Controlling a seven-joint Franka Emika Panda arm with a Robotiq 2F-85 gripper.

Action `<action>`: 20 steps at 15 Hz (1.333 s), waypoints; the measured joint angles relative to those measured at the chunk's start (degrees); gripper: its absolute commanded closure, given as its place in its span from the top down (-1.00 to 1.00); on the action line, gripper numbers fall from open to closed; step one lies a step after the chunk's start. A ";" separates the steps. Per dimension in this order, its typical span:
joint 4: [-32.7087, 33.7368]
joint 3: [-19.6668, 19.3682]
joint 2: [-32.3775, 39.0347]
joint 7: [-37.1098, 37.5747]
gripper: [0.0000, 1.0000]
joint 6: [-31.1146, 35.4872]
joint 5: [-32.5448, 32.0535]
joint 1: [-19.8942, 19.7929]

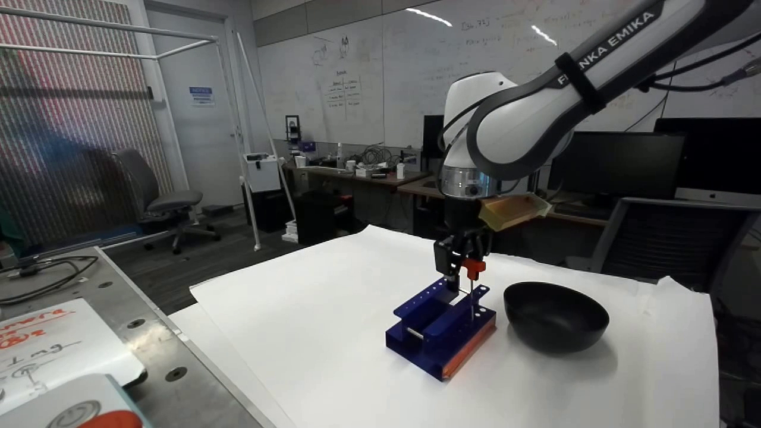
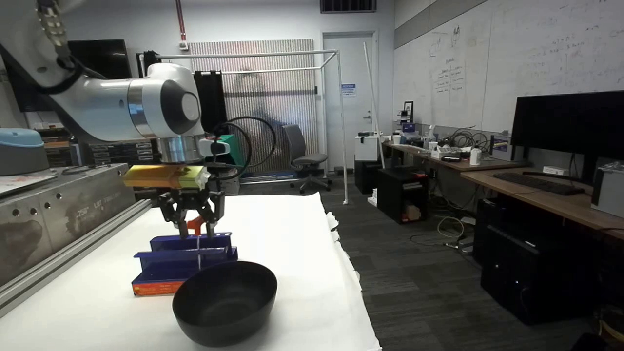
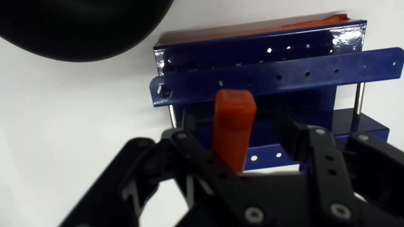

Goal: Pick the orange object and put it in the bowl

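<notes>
One empty black bowl (image 2: 224, 304)

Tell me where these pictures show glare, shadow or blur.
Wrist view: the orange object and fingers look blurred, glare whitens one end of the blue block; in an exterior view: bright streaks on the whiteboard, soft shadow on the white sheet beside the bowl.

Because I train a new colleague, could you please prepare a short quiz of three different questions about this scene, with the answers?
1. Which thing shows inside the opening of the gripper in an exterior view?
2. The bowl is: A) white, B) black, C) blue?
3. True or false: the gripper hangs directly above the bowl.

Key:
1. The orange object.
2. B.
3. False; it hangs above the blue block.
</notes>
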 measured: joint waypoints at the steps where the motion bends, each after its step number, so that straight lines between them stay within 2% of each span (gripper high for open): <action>1: 0.20 -0.40 0.00 0.00 -0.47 -0.73 -0.10 0.15; 4: 1.05 -1.57 -0.29 0.01 -0.91 -4.21 -1.10 0.24; 5: 1.20 -1.81 -0.50 0.02 -0.99 -5.03 -1.49 0.25; 6: 1.35 -1.92 -0.66 0.03 -1.00 -5.66 -1.63 0.26; 7: 1.50 -1.97 -0.72 0.03 -0.92 -6.12 -1.72 0.26; 13: 1.52 -1.97 -2.09 -1.25 -0.92 -7.21 -1.73 0.27; 17: 1.07 -1.83 -7.88 -2.36 -0.92 -11.33 -1.72 0.30; 20: 0.86 -2.06 -14.14 -2.15 -0.92 -17.22 -3.55 0.29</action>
